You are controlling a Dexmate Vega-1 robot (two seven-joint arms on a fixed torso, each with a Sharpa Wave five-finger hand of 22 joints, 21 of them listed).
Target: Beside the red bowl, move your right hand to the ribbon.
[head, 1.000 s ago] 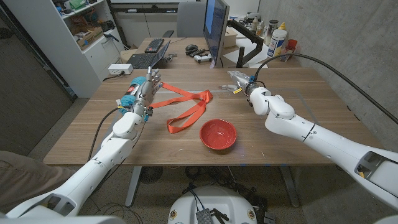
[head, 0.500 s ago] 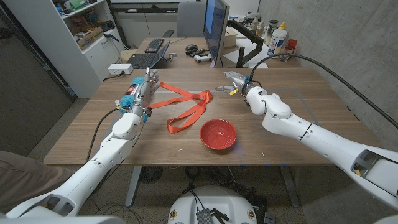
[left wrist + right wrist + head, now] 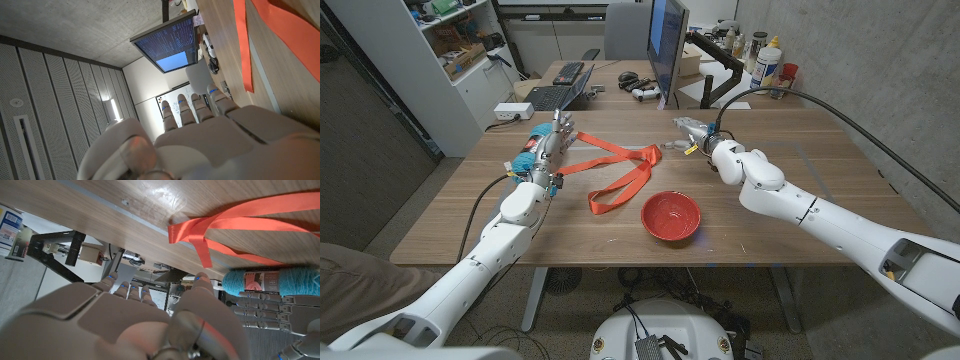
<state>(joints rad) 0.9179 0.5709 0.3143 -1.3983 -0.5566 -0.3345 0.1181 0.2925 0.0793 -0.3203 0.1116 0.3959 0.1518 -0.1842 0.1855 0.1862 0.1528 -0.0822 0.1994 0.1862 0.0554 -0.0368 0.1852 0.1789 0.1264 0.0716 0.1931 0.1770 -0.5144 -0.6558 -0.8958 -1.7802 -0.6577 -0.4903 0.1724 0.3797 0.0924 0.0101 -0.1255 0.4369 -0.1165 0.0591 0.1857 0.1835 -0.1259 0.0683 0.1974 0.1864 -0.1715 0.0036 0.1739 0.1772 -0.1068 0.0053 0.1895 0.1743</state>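
The long orange ribbon [image 3: 620,165] lies looped on the wooden table [image 3: 800,160], just behind the round red bowl [image 3: 671,215]. The right hand [image 3: 692,131] hovers near it, fingers apart, holding nothing. The left hand [image 3: 548,145] grips a blue yarn ball [image 3: 528,148].

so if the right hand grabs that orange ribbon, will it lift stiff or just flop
Probably flop: the ribbon lies flat in loose, crossing loops on the table, so it likely drapes and trails. It looks thin and light, so pushing may bunch it. The right hand might need a pinch.
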